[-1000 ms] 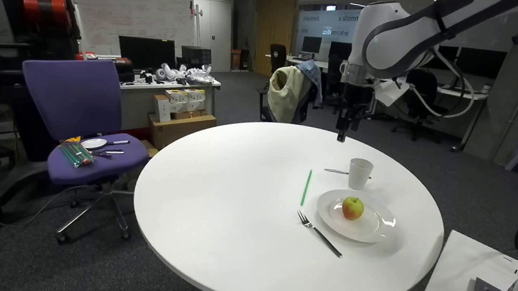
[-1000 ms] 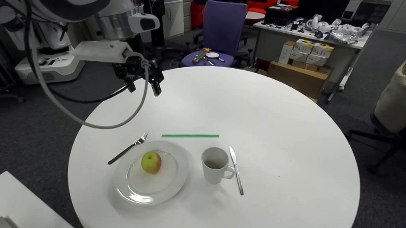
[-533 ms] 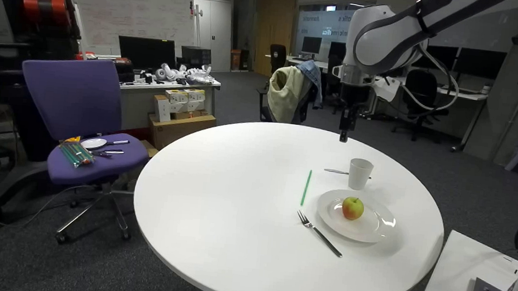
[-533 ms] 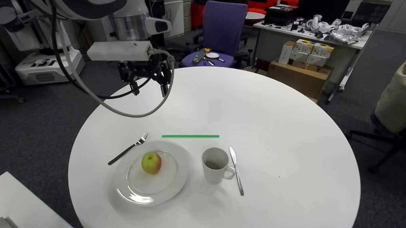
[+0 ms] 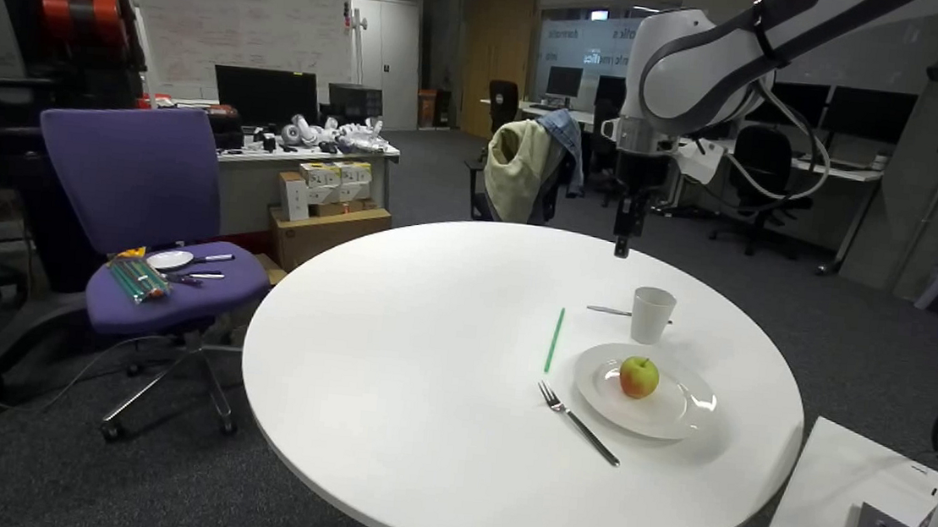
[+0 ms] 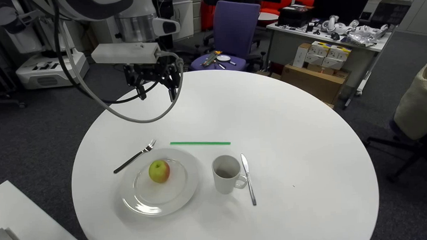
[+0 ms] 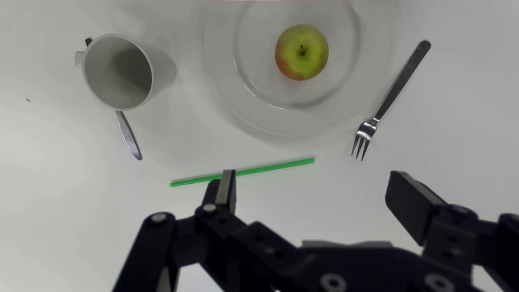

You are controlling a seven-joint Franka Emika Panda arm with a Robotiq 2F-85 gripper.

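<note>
My gripper [image 7: 314, 173] hangs above the white round table [image 6: 288, 131], its jaws wide apart with nothing between them. A green straw [image 7: 275, 166] lies below; in the wrist view one finger [image 7: 227, 188] covers part of it. A black-handled fork [image 7: 395, 93] rests beside a white plate [image 7: 219, 73], on which a green and red apple [image 7: 302, 52] sits. On the plate's opposite side stands a white mug [image 6: 223, 183], upright. A silver knife [image 6: 250, 182] lies by the mug's handle; in the wrist view the mug hides its middle. The gripper touches none of these things.
A purple chair [image 5: 136, 183] holding a bag of straws [image 5: 137, 277] and more cutlery is near the table. A chair with a beige jacket [image 5: 519, 170] stands behind. Looped cables [image 6: 146, 120] hang from the arm. A white side table [image 5: 849, 475] carries the robot base.
During the first half second the gripper turned about its upright axis and shifted slightly, moving right in an exterior view. Since then it has stayed still. The tableware has not moved.
</note>
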